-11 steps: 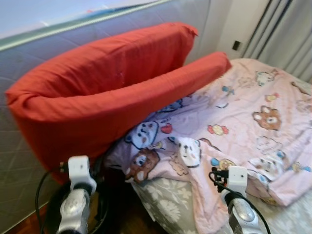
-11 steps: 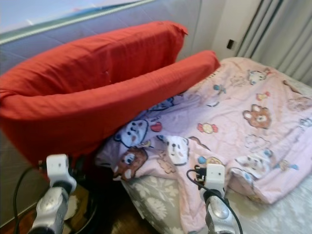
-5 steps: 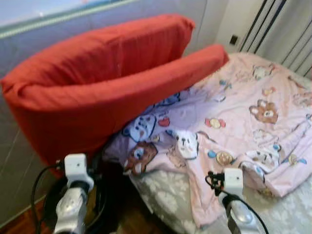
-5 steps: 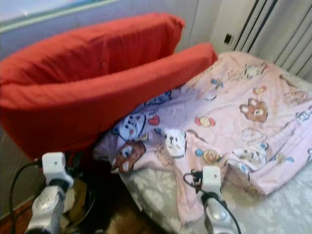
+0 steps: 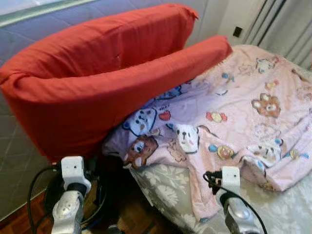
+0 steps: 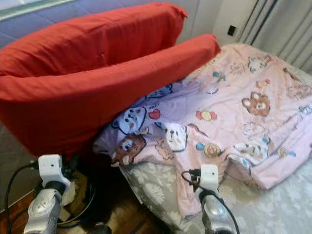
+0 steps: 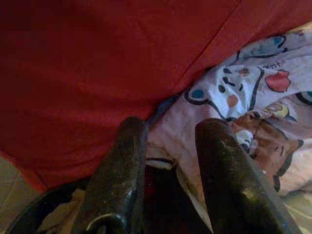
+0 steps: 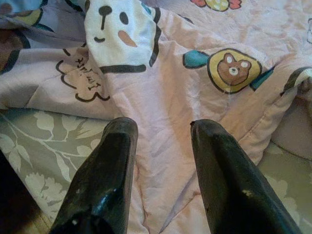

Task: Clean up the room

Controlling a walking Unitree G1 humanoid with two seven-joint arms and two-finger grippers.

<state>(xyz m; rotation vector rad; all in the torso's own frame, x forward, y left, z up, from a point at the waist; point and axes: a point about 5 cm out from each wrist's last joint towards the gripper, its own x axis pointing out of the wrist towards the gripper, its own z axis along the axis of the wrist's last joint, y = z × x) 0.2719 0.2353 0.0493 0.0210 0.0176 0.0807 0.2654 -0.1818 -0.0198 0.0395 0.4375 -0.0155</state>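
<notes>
Red cushion (image 5: 107,73) over blanket (image 5: 234,112) — bedside

a home bedroom: a bed (image 5: 170,195) with a red cushion (image 5: 97,73), cartoon-bear quilt (image 5: 243,112) and curtains (image 5: 287,24).

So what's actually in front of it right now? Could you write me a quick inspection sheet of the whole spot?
Surface: bed with grey floral sheet.
Job's things: pink cartoon-bear blanket, rumpled, one corner hanging over the bed edge; one big folded red cushion leaning at the headboard, lower half overlapping the blanket.
Clutter: dark round bin on the floor beside the bed.
Grippers: left gripper open, near cushion and blanket; right gripper open above the blanket.
Cables: black cables at both wrists.
Surroundings: grey padded wall, curtains, wooden floor.
</notes>
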